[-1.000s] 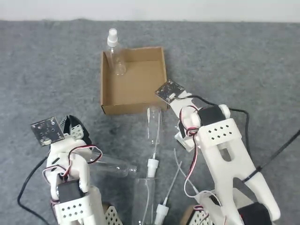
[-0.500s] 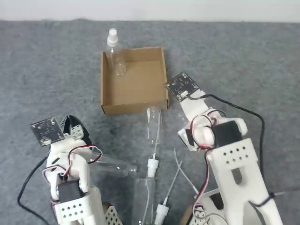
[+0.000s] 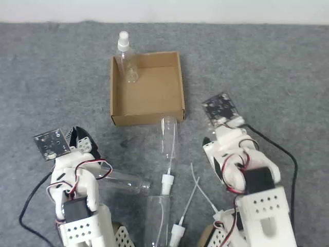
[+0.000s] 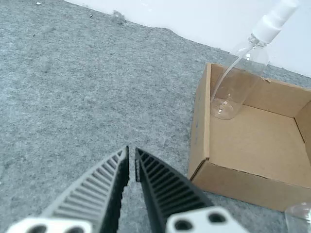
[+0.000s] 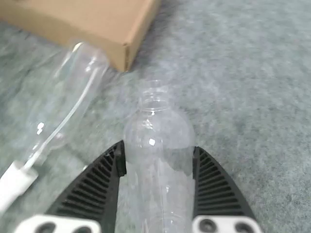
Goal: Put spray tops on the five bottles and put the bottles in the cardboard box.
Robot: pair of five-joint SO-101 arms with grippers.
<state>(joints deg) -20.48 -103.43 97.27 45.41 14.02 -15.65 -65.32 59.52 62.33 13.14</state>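
Open bottle (image 5: pixel 158 136), no spray top: clamped at the shoulder between the right gripper (image 5: pixel 158 153) jaws, neck aimed at the near right corner of the cardboard box (image 3: pixel 146 119), just short of it.

Capped bottle (image 3: pixel 127 64): inside the box, leaning in the far left corner, spray head above the rim.

Second capped bottle (image 3: pixel 168 139): lying on the carpet, base at the box's near wall, spray head pointing away from the box.

Two more bottles farther out in front of the box: a bare one (image 3: pixel 123 181) on its side, one (image 3: pixel 157 216) beyond it with a spray top's tube inside (upright or lying, cannot tell). Loose spray top (image 3: pixel 177 231) with its tube beside that one.

Left gripper (image 4: pixel 132 155): off the box's near left corner, jaws almost together, nothing between.

Grey carpet (image 3: pixel 267 67) under all.
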